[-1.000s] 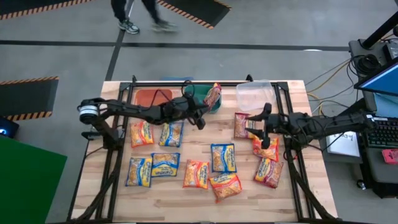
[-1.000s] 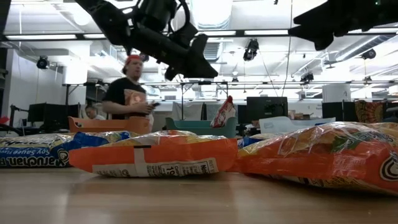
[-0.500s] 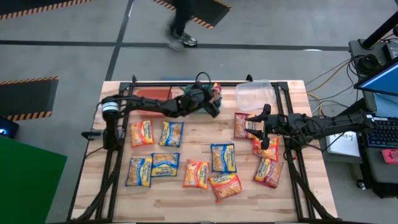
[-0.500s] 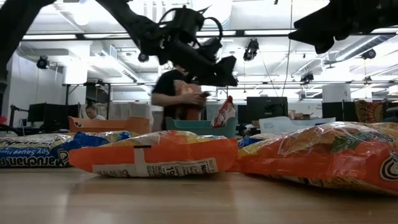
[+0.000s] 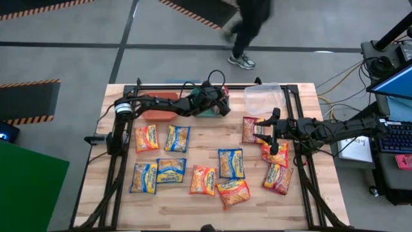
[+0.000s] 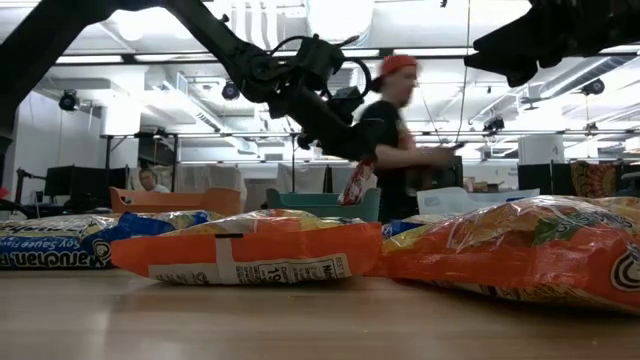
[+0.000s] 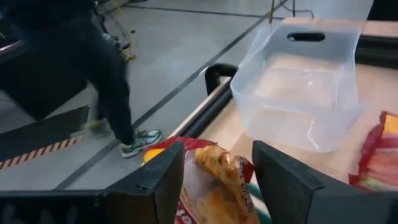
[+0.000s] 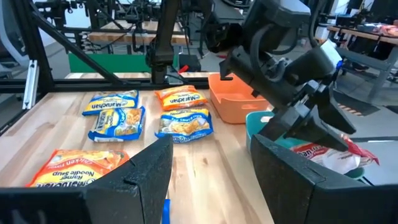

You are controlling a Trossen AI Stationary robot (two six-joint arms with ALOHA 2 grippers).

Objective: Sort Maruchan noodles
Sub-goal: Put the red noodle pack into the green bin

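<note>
Several flat ramen packets lie spread on the wooden table: blue-and-yellow ones [image 5: 177, 137], orange ones [image 5: 203, 180] and a maroon one [image 5: 250, 129]. Another maroon packet [image 7: 211, 180] stands on end in the green bin [image 5: 205, 111], leaning on its rim. My left gripper [image 5: 223, 105] is open over that bin, with a finger on either side of the packet's upper end. My right gripper [image 5: 264, 132] hangs open above the table's right half, beside the flat maroon packet. My left gripper comes slanting down from the table's left at the upper end [image 7: 214, 158] of the standing maroon packet. Its open fingers [image 7: 155, 180] flank that end. I cannot tell whether they touch it. The packet's lower end stays in the green bin.
An orange bin [image 5: 156, 103], the green bin and a clear bin [image 5: 264, 98] line the far edge. A person walks past on the floor beyond the table [image 5: 248, 29]. Bare wood shows along the near edge and between the two groups of packets.
My left gripper has swung from above the table's middle toward the far edge and right, coming down over the green bin until its fingers flank the standing packet. The person behind the table has walked from left to right. The right arm has kept still.
</note>
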